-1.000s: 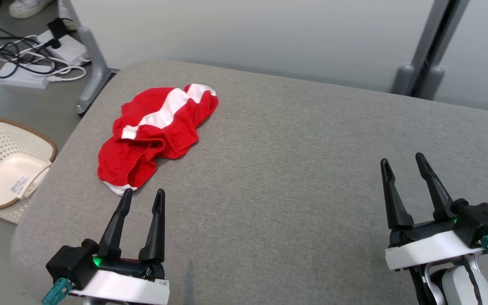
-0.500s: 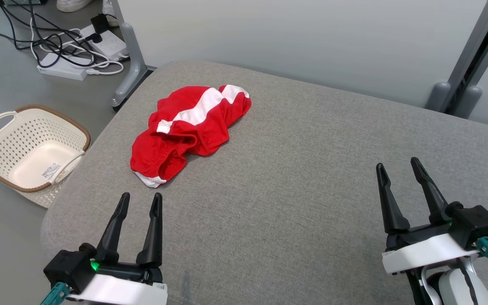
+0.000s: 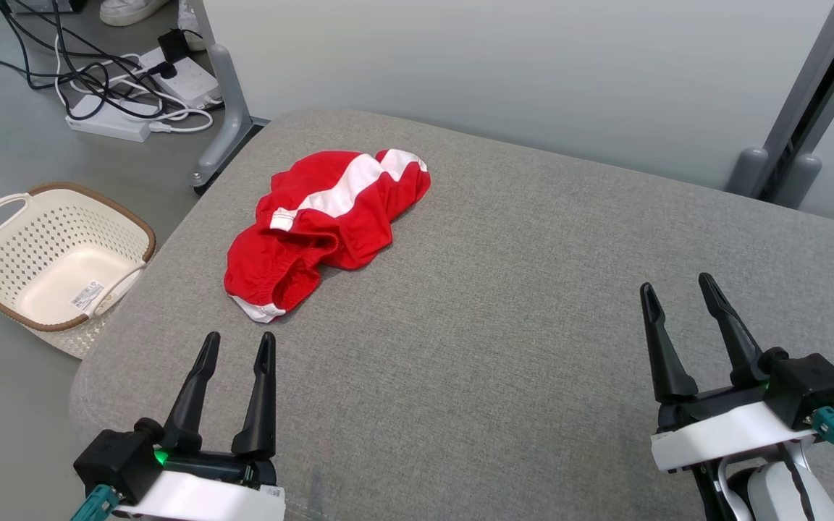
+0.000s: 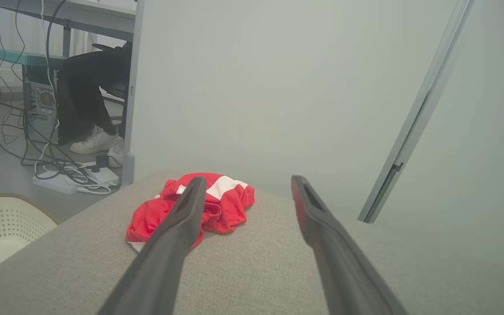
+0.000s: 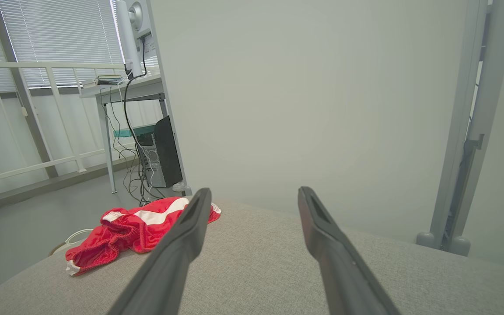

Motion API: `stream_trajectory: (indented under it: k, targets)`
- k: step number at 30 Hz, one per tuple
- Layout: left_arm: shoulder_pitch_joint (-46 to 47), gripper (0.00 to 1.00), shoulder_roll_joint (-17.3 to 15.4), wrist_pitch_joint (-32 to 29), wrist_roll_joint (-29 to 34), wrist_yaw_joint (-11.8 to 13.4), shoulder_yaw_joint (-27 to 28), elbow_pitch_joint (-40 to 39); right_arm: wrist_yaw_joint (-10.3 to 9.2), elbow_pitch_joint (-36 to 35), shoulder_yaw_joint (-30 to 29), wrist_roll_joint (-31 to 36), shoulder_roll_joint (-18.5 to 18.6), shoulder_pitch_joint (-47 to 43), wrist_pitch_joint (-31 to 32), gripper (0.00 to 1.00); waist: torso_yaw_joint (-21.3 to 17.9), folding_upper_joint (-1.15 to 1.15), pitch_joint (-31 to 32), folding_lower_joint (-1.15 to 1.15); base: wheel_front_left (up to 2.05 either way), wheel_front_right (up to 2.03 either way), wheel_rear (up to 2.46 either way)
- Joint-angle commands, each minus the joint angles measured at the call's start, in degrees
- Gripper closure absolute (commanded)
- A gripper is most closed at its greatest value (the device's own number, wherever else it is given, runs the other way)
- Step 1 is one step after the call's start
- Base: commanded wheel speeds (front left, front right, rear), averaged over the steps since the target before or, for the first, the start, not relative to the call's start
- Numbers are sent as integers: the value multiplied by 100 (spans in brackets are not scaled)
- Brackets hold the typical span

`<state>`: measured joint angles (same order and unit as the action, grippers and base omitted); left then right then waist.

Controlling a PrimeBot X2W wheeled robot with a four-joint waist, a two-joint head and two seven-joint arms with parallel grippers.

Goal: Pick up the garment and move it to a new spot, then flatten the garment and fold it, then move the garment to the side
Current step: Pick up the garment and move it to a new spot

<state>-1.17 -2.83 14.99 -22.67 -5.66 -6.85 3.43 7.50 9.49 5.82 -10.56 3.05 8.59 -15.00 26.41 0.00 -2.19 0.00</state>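
Crumpled, the red shorts (image 3: 326,221) lie on the left part of the grey cushion (image 3: 518,304), close to its left edge. In the head view their long axis runs from about 7 o'clock to 1 o'clock. The white stripe follows that same line along the upper side. The gathered elastic opening and a white hem sit at the 7 o'clock end, nearest the robot, and the far end is bunched toward 1 o'clock.

The left gripper (image 3: 239,339) hovers with its two fingers spread and nothing between them. The shorts are at about 12 to 1 o'clock from its tips, the near hem close but not touching. The right gripper (image 3: 677,284) is likewise spread and empty, with the shorts well apart from it at about 10 o'clock. A cream perforated basket (image 3: 40,239) stands on the floor at 9 o'clock of the shorts.
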Motion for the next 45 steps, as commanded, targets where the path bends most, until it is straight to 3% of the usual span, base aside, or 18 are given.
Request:
stream_trajectory:
  k: [1,14,19,23,33,45]
  targets:
    - [-10,0,-18,23,59,-10,7,-13,-2,-13,-7,-7,17,-47,-26,0,-3,0,-6,0,0,0,0]
    - [512,0,-20,22,-80,44,282,-27,-2,-221,49,92,159,241,-26,0,-61,0,-548,0,0,0,0]
    - [1103,0,-42,23,49,43,733,489,-2,-332,111,131,213,497,-26,0,-225,0,-850,0,0,0,0]
    - [1727,0,-294,-32,-80,14,1006,1093,-2,-436,230,183,229,681,7,0,-417,0,-1128,0,0,0,0]
    - [3385,0,-1117,-1236,-413,-4,1218,2586,-2,-946,670,233,422,1131,282,0,-1015,0,-1800,0,0,0,0]
    - [4535,0,-1600,-2654,-892,-98,1219,4030,-2,-1284,784,304,392,1247,356,0,-1656,0,-2272,0,0,0,0]
